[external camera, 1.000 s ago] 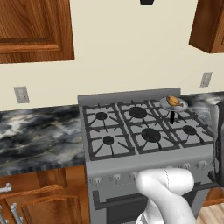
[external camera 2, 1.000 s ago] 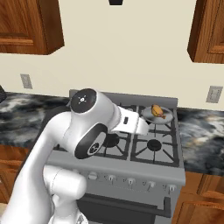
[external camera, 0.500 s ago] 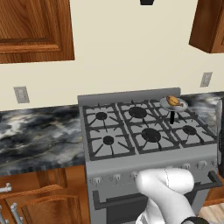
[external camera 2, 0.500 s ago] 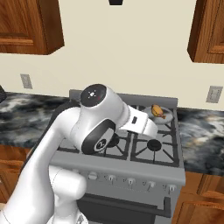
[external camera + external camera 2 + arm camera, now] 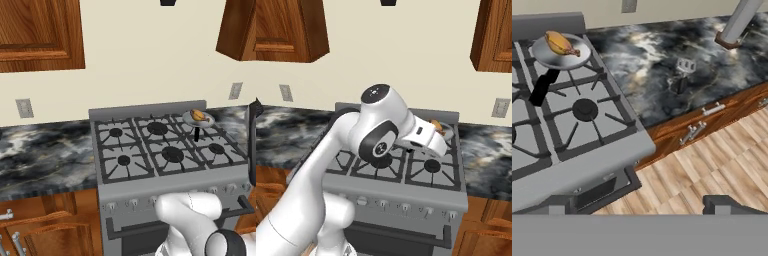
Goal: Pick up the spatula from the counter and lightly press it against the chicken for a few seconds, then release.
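The arm (image 5: 381,135) hides most of the chicken (image 5: 436,124), centre right in the right base view; the spatula (image 5: 684,66), upper right in the hand view, shows little detail.

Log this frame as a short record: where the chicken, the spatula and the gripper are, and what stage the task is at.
chicken: in the pan on the back right burner of the stove
spatula: flat on the marble counter, beside the stove on the pan's side, untouched
gripper: jaws wide apart, nothing between them
stage: spatula not yet picked up
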